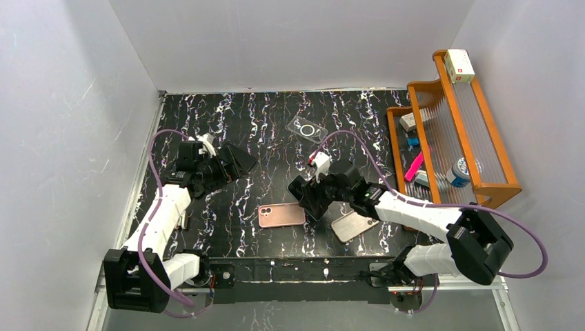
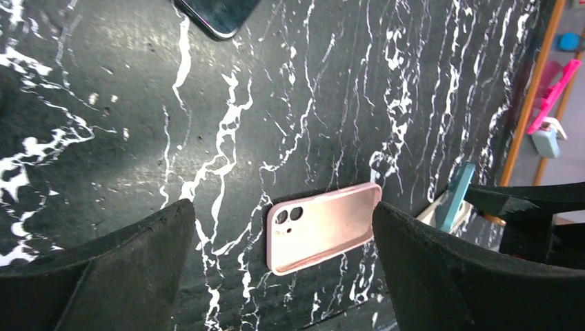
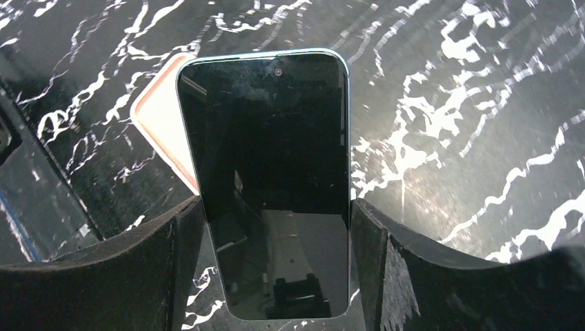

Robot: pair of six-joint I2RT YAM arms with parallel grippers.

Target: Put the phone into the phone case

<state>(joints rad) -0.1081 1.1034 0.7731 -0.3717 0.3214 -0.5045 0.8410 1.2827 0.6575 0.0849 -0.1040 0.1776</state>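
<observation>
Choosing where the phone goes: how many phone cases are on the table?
2 clearly: the pink case at front centre, the clear case near the back. The beige slab right of the pink one might be a third.

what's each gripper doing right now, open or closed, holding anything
left gripper: open, holding nothing
right gripper: closed on the phone

Pink case (image 3: 160, 114) beside phone (image 3: 272, 172)
</observation>
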